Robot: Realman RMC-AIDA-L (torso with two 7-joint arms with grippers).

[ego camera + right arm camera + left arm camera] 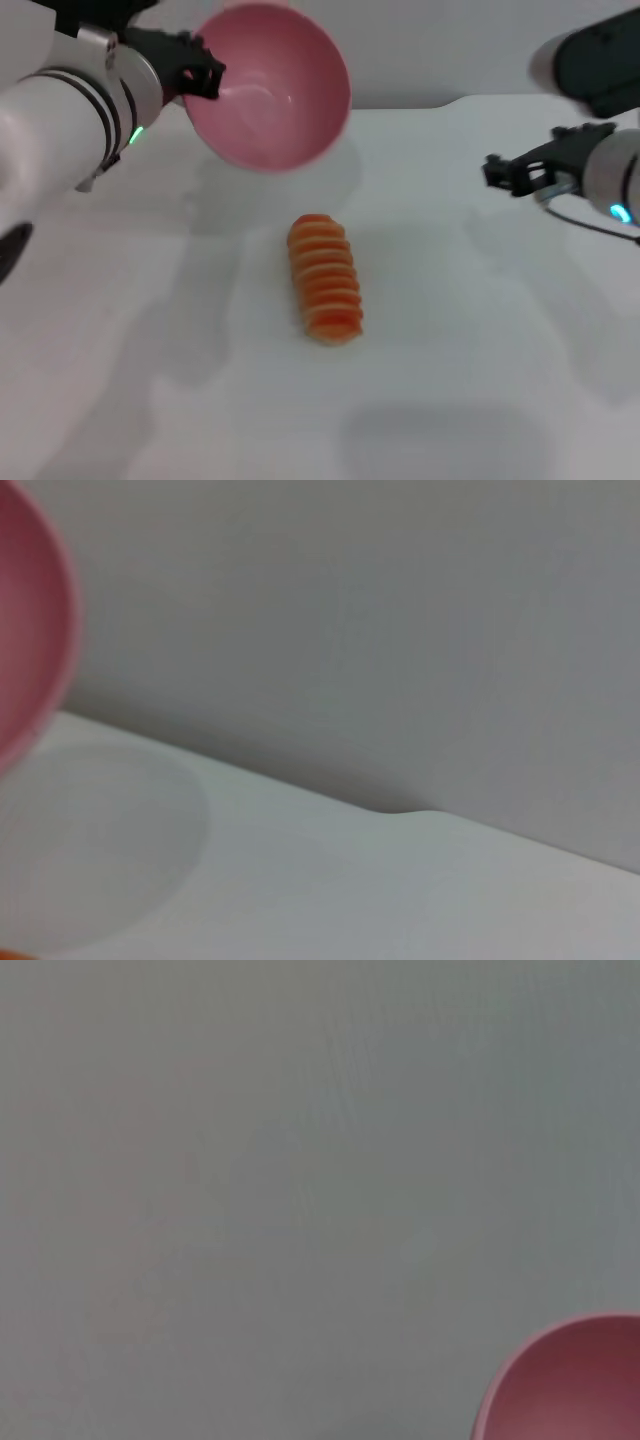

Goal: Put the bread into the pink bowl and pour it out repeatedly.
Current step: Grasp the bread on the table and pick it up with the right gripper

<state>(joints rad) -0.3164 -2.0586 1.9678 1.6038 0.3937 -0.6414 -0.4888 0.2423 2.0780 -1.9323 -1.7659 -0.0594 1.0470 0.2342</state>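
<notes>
Pink bowl [268, 88], gripped at its rim by the left gripper's [200, 76] fingers, is tipped empty; bread [325, 278] lies below on the worktop [480, 380]. Right gripper [510, 172] is in motion off to the side, fingers open.

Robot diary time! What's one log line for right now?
left hand: holds pink bowl tipped, empty, in the air | bread: on table | right hand: moving, open, off right
</notes>
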